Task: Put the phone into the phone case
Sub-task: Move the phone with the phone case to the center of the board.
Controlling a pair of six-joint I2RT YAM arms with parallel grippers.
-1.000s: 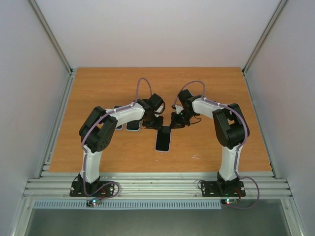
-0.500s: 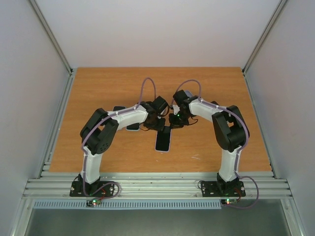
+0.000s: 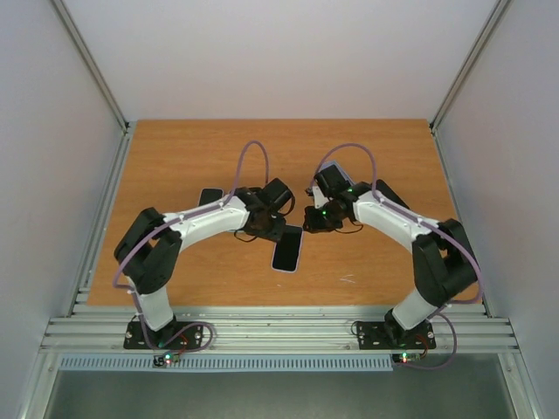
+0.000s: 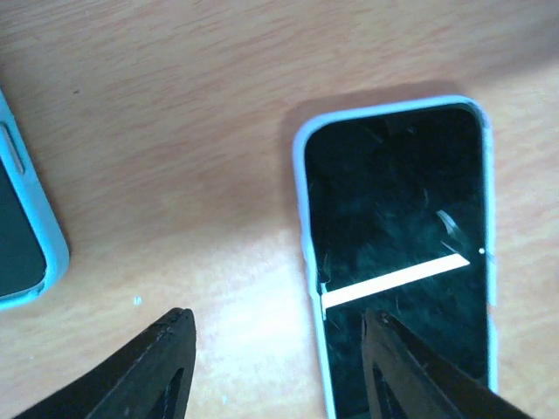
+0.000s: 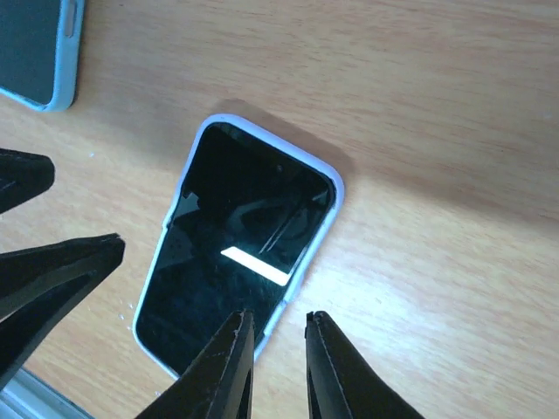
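Observation:
A black-screened phone [image 3: 287, 249] lies face up on the table inside a light blue case rim [image 4: 303, 201]. It also shows in the right wrist view [image 5: 236, 262]. My left gripper [image 3: 272, 229] is open at the phone's far end. In the left wrist view the left gripper [image 4: 278, 327] has one finger over the screen and the other over bare wood. My right gripper [image 3: 314, 218] stands just right of the phone's far end. In its own view the right gripper [image 5: 275, 327] is open by a narrow gap, straddling the phone's long edge and holding nothing.
A second light blue case [image 3: 210, 197] lies on the wood left of the phone, partly under my left arm. It also shows at the left edge of the left wrist view [image 4: 22, 236] and at the top left of the right wrist view [image 5: 39, 52]. White walls enclose the table.
Both arms have stretched higher and wider. My left gripper stayed at the phone's far end. The phone has turned slightly, its near end now pointing a little left.

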